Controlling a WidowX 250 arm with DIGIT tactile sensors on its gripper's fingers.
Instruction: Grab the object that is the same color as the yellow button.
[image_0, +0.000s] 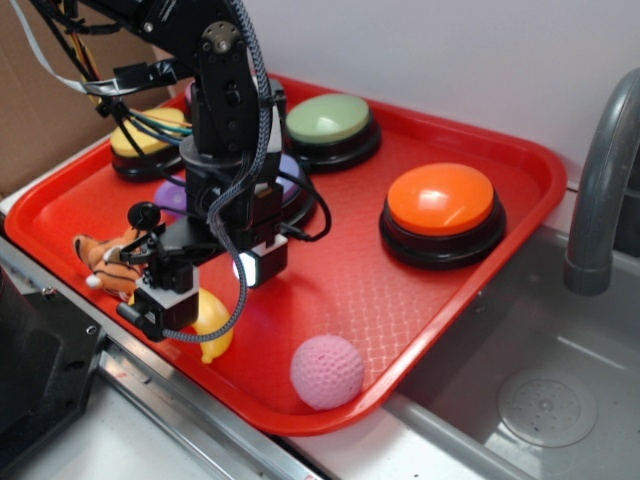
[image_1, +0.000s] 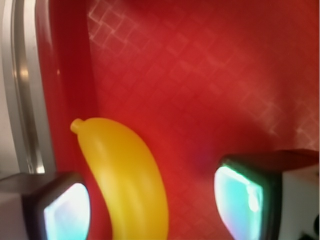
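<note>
Banana (image_1: 127, 177): smooth, glossy, curved yellow plastic

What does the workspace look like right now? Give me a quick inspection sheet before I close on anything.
Surface: red tray, textured floor, raised rim.
Job's things: yellow toy banana lying near the tray's front edge; yellow button at the back left, partly hidden by the arm.
Clutter: green button, orange button, a purple button mostly hidden behind the arm, pink ball, plush tiger.
Grippers: gripper open, the banana between its fingers, nearer one finger, not clamped.
Cables: black cable looping by the gripper; wire bundle over the yellow button.
Surroundings: metal sink and grey faucet beside the tray.
</note>
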